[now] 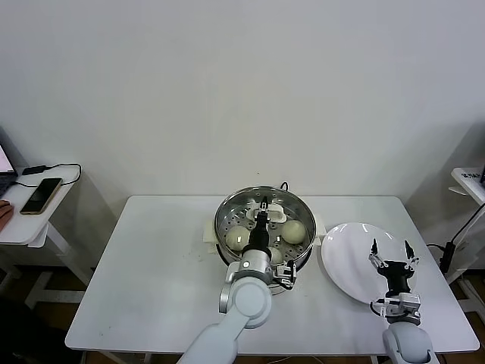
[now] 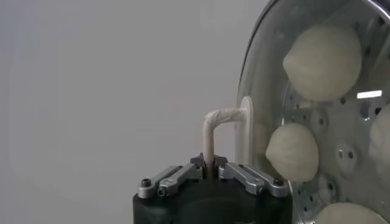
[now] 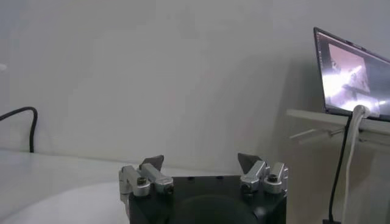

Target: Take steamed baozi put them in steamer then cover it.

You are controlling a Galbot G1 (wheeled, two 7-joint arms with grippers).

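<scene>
Left gripper point(image 2: 211, 163): closed on the white bar handle point(image 2: 224, 128) of the cover point(image 2: 259, 67), poised over the steamer point(image 1: 225, 209) at table point(image 1: 159, 265) centre. Glass lid directly beyond the fingertips, seated on the pot rim as far as visible. Steamed baozi point(image 2: 322, 53) beneath the glass, on the perforated tray, just past the gripped handle. Right gripper point(image 3: 200, 163): jaws spread wide, holding nothing, hovering above the white plate point(image 1: 341, 254), well apart from the steamer.
</scene>
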